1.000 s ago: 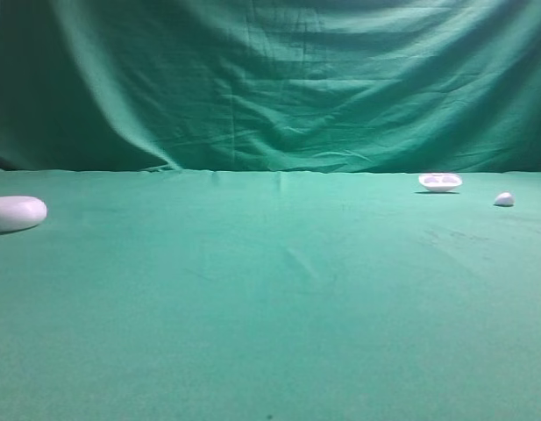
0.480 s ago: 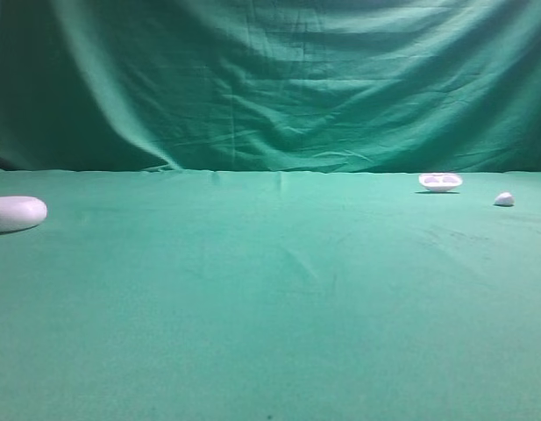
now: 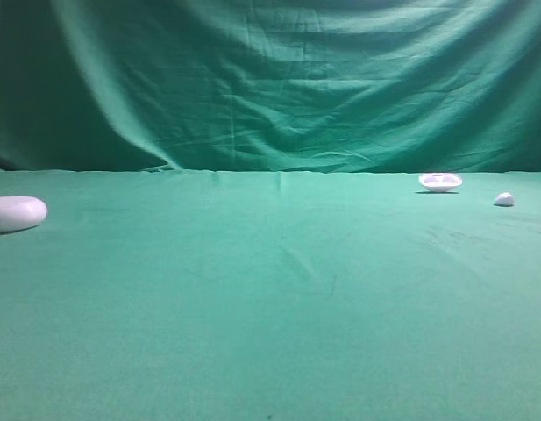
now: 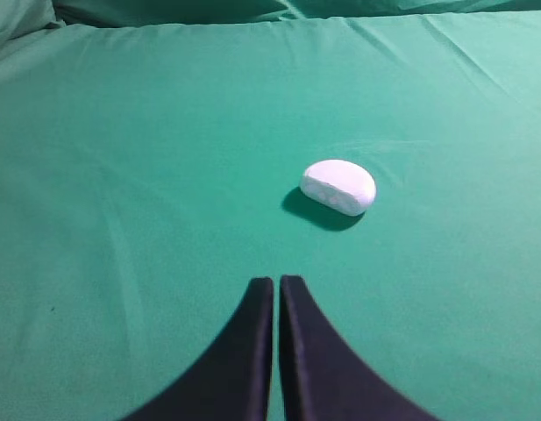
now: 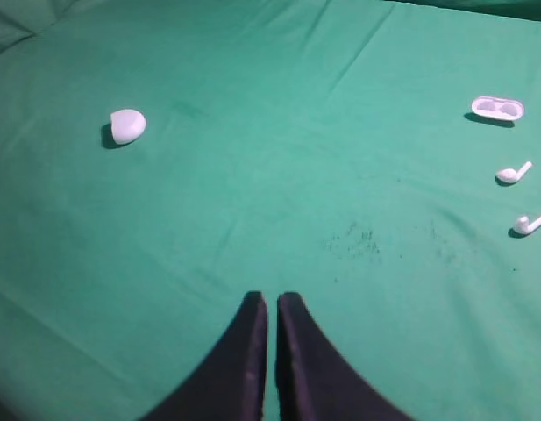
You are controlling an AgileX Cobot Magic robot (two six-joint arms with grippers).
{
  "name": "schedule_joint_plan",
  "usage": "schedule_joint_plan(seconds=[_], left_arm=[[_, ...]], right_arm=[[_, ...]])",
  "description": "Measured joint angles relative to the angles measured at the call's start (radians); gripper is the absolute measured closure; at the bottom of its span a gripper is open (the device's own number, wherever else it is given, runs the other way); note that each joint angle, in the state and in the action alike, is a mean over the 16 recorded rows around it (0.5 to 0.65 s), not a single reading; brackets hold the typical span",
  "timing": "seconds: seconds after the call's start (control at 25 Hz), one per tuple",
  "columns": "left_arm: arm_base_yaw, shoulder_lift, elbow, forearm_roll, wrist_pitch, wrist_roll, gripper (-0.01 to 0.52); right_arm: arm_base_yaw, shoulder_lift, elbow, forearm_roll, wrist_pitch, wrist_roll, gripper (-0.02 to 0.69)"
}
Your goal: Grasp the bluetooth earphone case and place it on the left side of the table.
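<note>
Left gripper (image 4: 276, 285): its dark fingers (image 4: 252, 333) stood pressed together with only a thin slit between them, holding nothing, low above the surface (image 4: 121, 219).
Right gripper (image 5: 268, 300): its fingers (image 5: 244, 351) were likewise drawn together and empty, poised over bare green cloth.
Bluetooth earphone case (image 4: 338, 186): in the left wrist view it lay on the cloth ahead of the left fingertips and a little to the right, apart from them, casting a dark shadow on its near left side. In the exterior high view the same white oblong (image 3: 17, 213) rested at the far left edge of the surface, partly cut by the frame.
Small white piece (image 5: 127, 125): seen from the right wrist, it sat alone toward the far left of that view.
Two earbuds (image 5: 514, 173) (image 5: 530, 224): lay near each other at the right edge, stems tilted.
Shallow white dish-like piece (image 5: 497, 109): sat beyond the earbuds, open side up, showing two hollows.
Backdrop curtain (image 3: 270, 79): hung creased behind the surface's far edge.
</note>
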Motion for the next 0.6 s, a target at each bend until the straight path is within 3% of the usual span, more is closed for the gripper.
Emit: schedule_joint_plan(seconds=[0.24,0.6], left_arm=[[0.000,0.000,0.000,0.000,0.000,0.000,0.514],[0.000,0.000,0.000,0.000,0.000,0.000,0.514]], right_arm=[[-0.109,-0.062,0.124,0.014,-0.136,-0.051,0.665],[-0.421,-0.230,0.412,0.044,-0.371,-0.082,0.665]])
